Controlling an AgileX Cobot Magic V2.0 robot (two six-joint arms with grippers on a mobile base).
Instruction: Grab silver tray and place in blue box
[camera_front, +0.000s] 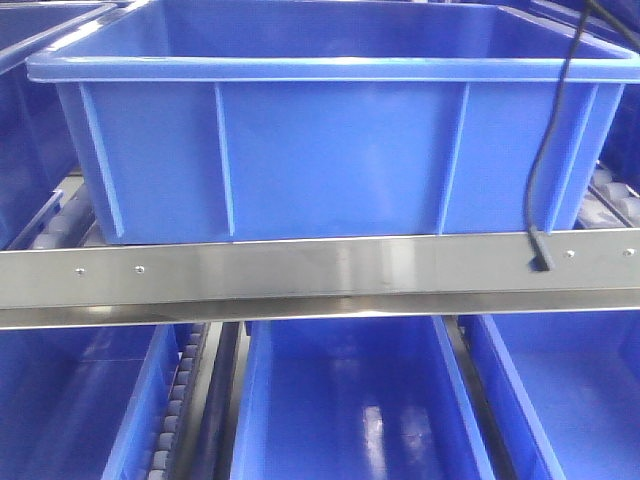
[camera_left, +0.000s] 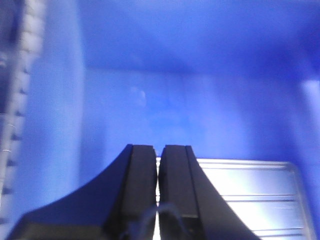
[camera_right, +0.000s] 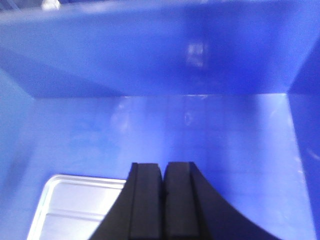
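The silver tray (camera_left: 250, 200) lies low inside the blue box (camera_left: 200, 45), over its floor; I cannot tell whether it rests there. My left gripper (camera_left: 158, 147) is shut on the tray's left rim, which shows as a bright sliver between the black fingers. In the right wrist view the tray (camera_right: 80, 205) runs in from the left and ends behind my right gripper (camera_right: 162, 165), shut at its right end. Beyond it are the box (camera_right: 150, 60) walls. The front view shows a blue box (camera_front: 330, 150) on the upper shelf, with neither gripper nor tray visible.
A steel rail (camera_front: 300, 270) crosses in front of the shelf. A black cable (camera_front: 545, 150) hangs over the box's right side. More blue bins (camera_front: 350, 400) sit on the level below, between roller tracks (camera_front: 175, 410). Rollers (camera_left: 25, 50) run along the box's left.
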